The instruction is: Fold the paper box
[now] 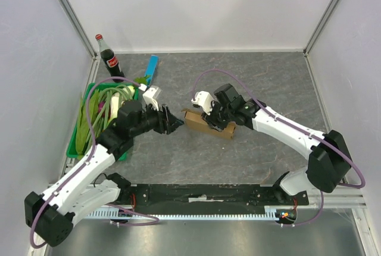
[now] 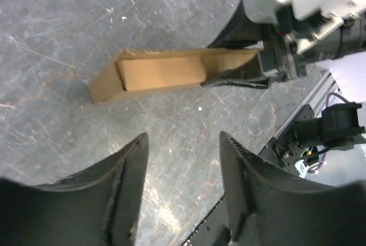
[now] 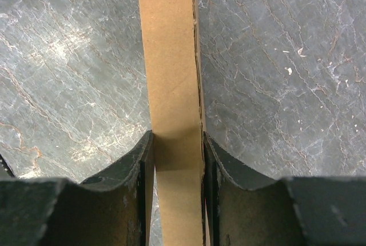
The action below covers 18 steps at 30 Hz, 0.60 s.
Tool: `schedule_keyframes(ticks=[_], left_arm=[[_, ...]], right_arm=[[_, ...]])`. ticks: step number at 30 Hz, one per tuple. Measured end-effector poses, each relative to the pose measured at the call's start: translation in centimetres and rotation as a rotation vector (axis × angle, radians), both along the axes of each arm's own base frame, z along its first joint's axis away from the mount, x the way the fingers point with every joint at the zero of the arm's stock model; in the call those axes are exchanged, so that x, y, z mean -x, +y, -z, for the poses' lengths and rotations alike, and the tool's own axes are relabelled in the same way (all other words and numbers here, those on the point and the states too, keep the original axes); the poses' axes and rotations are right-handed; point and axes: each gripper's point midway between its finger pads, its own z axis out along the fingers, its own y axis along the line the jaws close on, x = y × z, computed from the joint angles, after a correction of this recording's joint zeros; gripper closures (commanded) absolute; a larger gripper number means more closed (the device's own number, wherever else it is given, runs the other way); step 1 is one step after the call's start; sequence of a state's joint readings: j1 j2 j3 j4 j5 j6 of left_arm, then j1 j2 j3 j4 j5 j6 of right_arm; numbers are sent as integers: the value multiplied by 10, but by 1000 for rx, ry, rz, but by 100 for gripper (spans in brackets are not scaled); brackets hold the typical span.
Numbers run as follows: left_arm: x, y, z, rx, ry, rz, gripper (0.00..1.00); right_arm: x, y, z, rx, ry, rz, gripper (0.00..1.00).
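Observation:
The paper box (image 1: 201, 122) is a long, narrow brown cardboard shape, folded up and held above the grey table. My right gripper (image 1: 221, 122) is shut on its right end. In the right wrist view the box (image 3: 168, 57) runs straight up between the fingers of that gripper (image 3: 177, 143), and both pads press its sides. My left gripper (image 1: 176, 122) hovers just left of the box, apart from it. The left wrist view shows the box (image 2: 163, 74) ahead, with only bare table between the spread fingers of the left gripper (image 2: 183, 143).
A green tray (image 1: 74, 146) full of green and white items stands at the left. A cola bottle (image 1: 110, 59) and a slim blue bar (image 1: 152, 68) lie behind it. White walls close three sides, and a metal rail (image 1: 202, 196) runs along the near edge.

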<state>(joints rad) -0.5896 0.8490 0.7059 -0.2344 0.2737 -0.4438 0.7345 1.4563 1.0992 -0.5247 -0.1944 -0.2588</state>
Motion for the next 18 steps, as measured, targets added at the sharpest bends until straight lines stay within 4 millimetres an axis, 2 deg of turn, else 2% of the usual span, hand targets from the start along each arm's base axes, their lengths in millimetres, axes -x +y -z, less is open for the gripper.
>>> schedule_keyframes(ticks=[2, 4, 7, 10, 12, 15, 18], left_arm=[[-13, 2, 0, 17, 5, 0, 48], [-22, 5, 6, 17, 25, -2, 41], [-27, 5, 12, -9, 22, 21, 40], [-36, 3, 5, -62, -19, 52, 48], [-49, -1, -6, -106, -61, 78, 52], [-66, -3, -12, -178, -129, 118, 52], [-71, 0, 0, -242, -132, 151, 48]], right_arm=[[-1, 0, 0, -11, 12, -5, 84], [-2, 1, 0, -20, 24, -7, 84], [-4, 2, 0, -33, 42, -13, 85], [-5, 3, 0, -46, 56, -15, 85], [-6, 2, 0, -58, 67, -18, 85], [-8, 1, 0, -71, 82, -18, 88], [-10, 0, 0, -82, 99, -16, 89]])
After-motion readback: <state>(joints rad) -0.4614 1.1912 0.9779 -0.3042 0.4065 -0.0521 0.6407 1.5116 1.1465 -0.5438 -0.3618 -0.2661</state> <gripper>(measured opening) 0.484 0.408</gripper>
